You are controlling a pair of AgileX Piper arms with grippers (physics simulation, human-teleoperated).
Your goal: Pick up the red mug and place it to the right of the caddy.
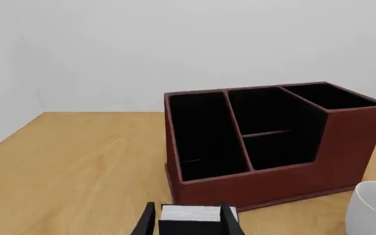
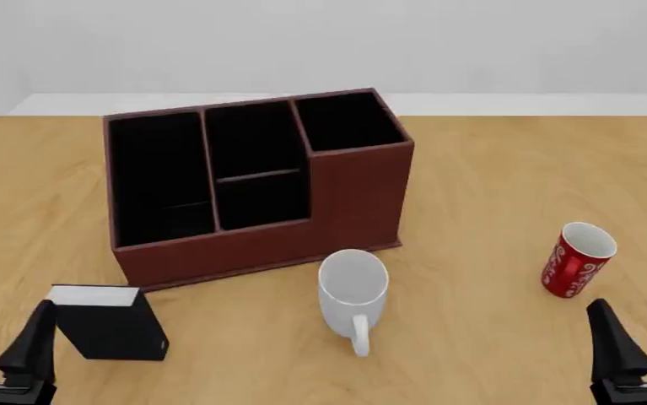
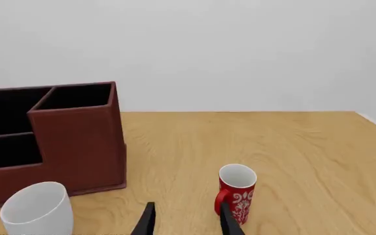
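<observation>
Caddy (image 2: 250, 181) rear left; white mug (image 2: 353, 291) before it; red mug (image 2: 574, 259) far right.

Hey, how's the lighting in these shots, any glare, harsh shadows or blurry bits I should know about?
Front view: even, flat light, no glare; only faint soft shadows under the white mug and red mug. Left wrist view: sharp, but the caddy compartments render nearly pure black, hiding detail inside. Right wrist view: crisp throughout, the red mug's pattern readable, no blur or distortion.
</observation>
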